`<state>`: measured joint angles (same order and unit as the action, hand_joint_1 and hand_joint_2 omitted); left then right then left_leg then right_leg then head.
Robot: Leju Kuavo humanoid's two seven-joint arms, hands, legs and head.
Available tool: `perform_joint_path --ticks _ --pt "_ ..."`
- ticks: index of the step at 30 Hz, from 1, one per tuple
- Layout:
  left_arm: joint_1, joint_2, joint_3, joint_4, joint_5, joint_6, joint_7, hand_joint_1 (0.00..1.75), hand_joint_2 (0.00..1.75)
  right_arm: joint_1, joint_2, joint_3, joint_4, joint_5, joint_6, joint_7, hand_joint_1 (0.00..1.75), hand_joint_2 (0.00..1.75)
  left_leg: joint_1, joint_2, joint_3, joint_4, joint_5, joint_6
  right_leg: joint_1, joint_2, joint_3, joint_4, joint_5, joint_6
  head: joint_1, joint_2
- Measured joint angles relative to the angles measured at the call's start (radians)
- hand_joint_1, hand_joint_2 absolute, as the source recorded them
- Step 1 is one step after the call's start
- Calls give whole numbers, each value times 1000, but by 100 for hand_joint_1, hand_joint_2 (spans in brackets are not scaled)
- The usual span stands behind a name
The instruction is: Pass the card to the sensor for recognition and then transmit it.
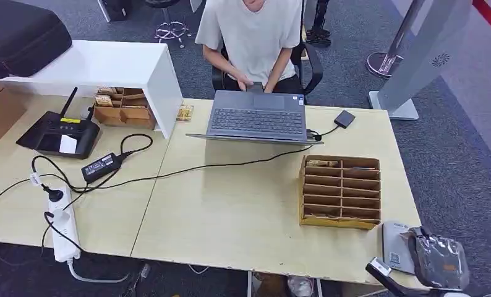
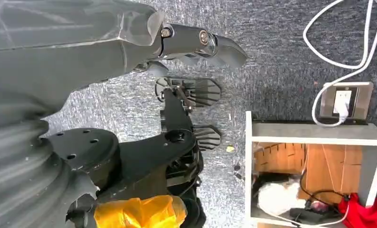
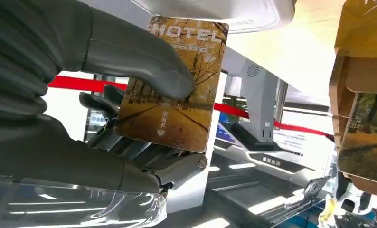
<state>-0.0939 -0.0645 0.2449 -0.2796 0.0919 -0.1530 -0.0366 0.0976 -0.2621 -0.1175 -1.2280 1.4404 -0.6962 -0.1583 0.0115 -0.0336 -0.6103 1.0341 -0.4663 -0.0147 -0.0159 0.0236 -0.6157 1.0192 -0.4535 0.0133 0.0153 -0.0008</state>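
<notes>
Card (image 3: 172, 90) in right hand (image 3: 129, 71) — beside sensor (image 1: 396, 246)

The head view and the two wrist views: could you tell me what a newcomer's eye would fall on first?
Likely the golden hotel card, pinched by the right hand between thumb and fingers in the right wrist view. In the head view, an open laptop sits at the far edge of the table before a seated person, with a wooden slotted card box to its right.

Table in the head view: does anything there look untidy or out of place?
Mostly the cables: black leads sprawl in loops from the laptop across the table to the power strip, which lies at the near edge. The card box sits straight.
</notes>
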Motion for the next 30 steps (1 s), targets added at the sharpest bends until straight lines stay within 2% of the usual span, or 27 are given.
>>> perform_joint_path --ticks 21,30 --pt "3 0 -1 0 -5 -18 -1 0 175 -15 -3 12 11 10 -6 -18 175 175 0 0 1 0 0 0 0 0 1 0 0 0 0 0" --pt "-5 0 -7 0 -20 -16 6 0 175 -111 -36 34 -24 6 -6 -45 175 175 0 1 1 0 0 0 0 1 1 0 0 0 0 0"
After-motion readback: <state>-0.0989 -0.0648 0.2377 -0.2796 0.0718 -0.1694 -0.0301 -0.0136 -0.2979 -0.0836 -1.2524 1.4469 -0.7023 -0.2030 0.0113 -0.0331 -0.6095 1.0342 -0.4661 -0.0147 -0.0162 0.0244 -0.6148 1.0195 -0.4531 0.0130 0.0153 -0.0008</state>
